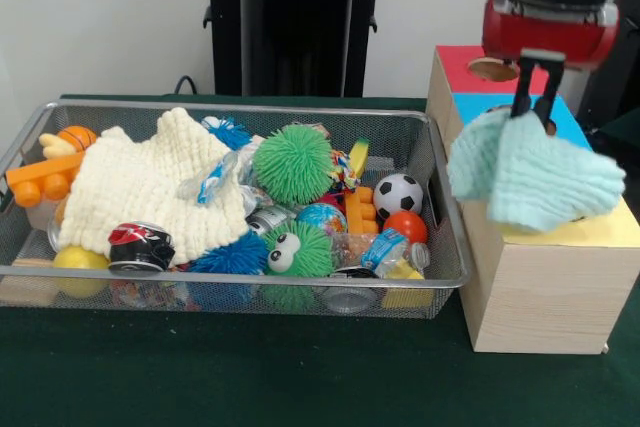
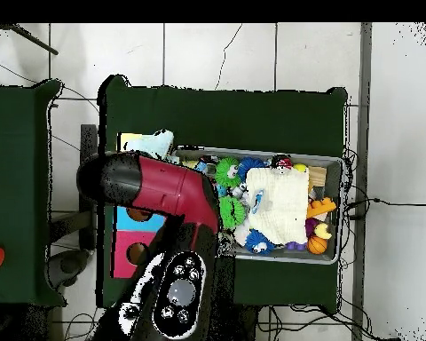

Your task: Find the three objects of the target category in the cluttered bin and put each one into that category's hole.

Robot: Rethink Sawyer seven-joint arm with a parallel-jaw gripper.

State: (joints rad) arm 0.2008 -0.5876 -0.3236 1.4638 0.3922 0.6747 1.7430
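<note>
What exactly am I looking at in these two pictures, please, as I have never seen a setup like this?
This is a red and black robot arm at a table with a green cover. One picture looks across the table; the other looks straight down. A wire mesh bin holds mixed toys: spiky green balls, a small football, a cream cloth, a crushed can. Beside it stands a wooden box with coloured panels and holes on top. The gripper, its fingers shut, holds a pale blue cloth above that box.
</note>
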